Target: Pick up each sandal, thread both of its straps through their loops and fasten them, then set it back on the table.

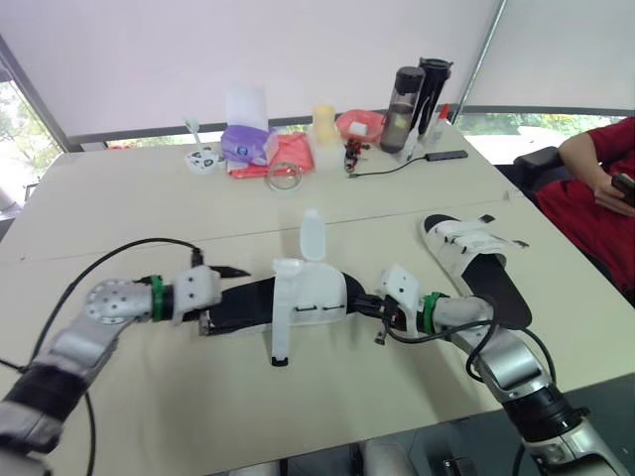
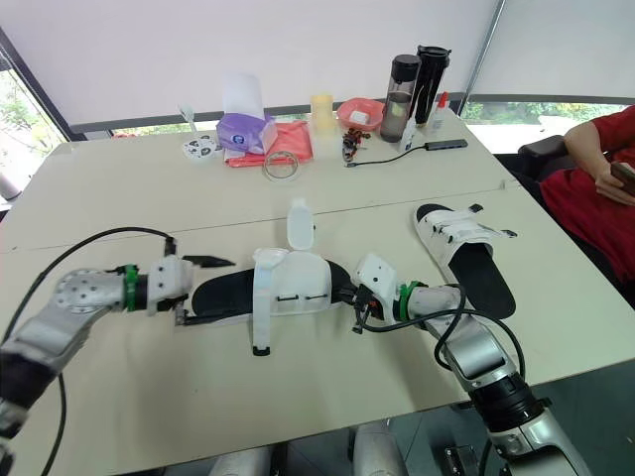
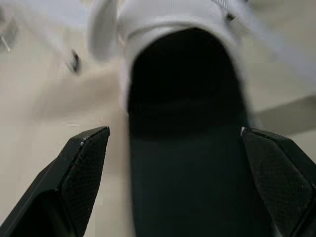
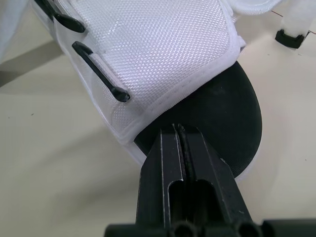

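A sandal [image 1: 298, 297] with a black sole and white upper lies across the table's middle. One loose strap [image 1: 311, 236] stands up and the other [image 1: 282, 342] trails toward the front edge. My left gripper [image 1: 220, 297] is open, with its fingers [image 3: 84, 163] on either side of the heel's black sole [image 3: 187, 148]. At the toe end, my right gripper [image 1: 369, 305] is shut, its tips [image 4: 180, 129] against the sole's toe edge [image 4: 237, 118] just below the white upper. A second sandal [image 1: 474, 260] lies to the right, its white straps across the top.
At the back of the table [image 1: 149, 198] stand a purple tissue pack [image 1: 248, 144], a pink bowl [image 1: 359, 125], two dark bottles [image 1: 417, 94] and a black cable [image 1: 397, 164]. A person in red [image 1: 595, 188] sits at the far right.
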### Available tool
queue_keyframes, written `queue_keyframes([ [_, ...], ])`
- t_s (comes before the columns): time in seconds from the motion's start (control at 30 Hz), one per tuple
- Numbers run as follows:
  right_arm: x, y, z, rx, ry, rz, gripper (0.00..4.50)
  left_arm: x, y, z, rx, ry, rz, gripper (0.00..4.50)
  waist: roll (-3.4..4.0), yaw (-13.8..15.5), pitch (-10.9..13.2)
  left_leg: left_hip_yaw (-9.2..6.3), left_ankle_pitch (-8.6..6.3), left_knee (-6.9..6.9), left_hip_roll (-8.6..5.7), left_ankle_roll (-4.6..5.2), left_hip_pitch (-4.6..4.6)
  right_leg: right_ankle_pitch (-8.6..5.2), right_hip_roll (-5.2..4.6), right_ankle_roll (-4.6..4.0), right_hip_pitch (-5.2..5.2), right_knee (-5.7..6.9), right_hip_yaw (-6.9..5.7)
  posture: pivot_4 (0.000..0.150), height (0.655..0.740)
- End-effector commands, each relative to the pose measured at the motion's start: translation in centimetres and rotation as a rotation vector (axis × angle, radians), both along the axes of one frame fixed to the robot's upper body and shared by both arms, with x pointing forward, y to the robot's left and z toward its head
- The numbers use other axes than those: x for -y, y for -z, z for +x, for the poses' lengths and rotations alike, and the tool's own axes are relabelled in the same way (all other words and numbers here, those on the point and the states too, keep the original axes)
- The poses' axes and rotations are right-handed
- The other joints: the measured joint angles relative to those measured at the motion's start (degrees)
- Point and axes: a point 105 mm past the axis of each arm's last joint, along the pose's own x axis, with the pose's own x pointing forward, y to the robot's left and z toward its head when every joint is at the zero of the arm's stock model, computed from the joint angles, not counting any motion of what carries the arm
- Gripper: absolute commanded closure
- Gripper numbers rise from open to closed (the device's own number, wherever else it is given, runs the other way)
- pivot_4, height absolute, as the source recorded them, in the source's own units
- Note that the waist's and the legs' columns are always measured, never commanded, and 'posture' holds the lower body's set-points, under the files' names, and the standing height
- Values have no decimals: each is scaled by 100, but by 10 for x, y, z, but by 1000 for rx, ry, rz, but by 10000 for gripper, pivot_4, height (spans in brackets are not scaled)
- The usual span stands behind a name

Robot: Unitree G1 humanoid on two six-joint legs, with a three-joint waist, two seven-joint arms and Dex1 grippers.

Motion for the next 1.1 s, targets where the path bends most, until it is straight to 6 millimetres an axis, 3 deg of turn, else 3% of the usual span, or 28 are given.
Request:
queue_keyframes([
  [0.03, 14, 32, -3, -111, 55, -76, 45000, 17, -30, -9, -163, -52, -237, 789, -1, -1, 0, -4, -1, 4, 6, -2, -3, -3, 2, -2, 1, -6, -3, 1500, 7400],
  [0.2, 13, 33, -3, -116, 53, -76, 45000, 34, -36, -22, -258, -82, -340, 789, -2, -30, -2, 1, -3, 0, 14, -4, -7, -5, 4, -6, 4, -29, -7, 1500, 7400],
  [0.4, 11, 34, -4, -129, 49, -74, 45000, 52, -20, -40, -297, -63, -328, 789, -4, -20, -4, 18, -2, -13, 10, -4, -5, -2, 8, -9, -5, -22, -5, 1500, 7400],
  [0.73, 11, 36, -4, -134, 55, -73, 45000, 53, -4, -40, -345, -86, -304, 789, -8, -35, -11, 34, -5, -23, 34, -8, -8, -5, 12, -19, -4, -100, -6, 1500, 7400],
  [0.9, 11, 37, -3, -134, 58, -72, 45000, 52, -4, -39, -359, -82, -313, 21806, -11, -29, -13, 73, -4, -34, 37, -6, -7, -3, 3, -21, -6, -98, 0, 1500, 7400],
  [1.03, 10, 37, -2, -134, 60, -73, 45000, 54, -3, -38, -360, -71, -313, 42699, -11, -30, -13, 85, -4, -42, 42, -6, -4, -3, 6, -22, -11, -98, 0, 1500, 7400],
  [1.1, 10, 38, -3, -137, 58, -73, 45000, 55, -3, -38, -360, -67, -313, 44466, -12, -30, -13, 88, -4, -44, 43, -6, -4, -3, 5, -22, -14, -99, 0, 1500, 7400],
])
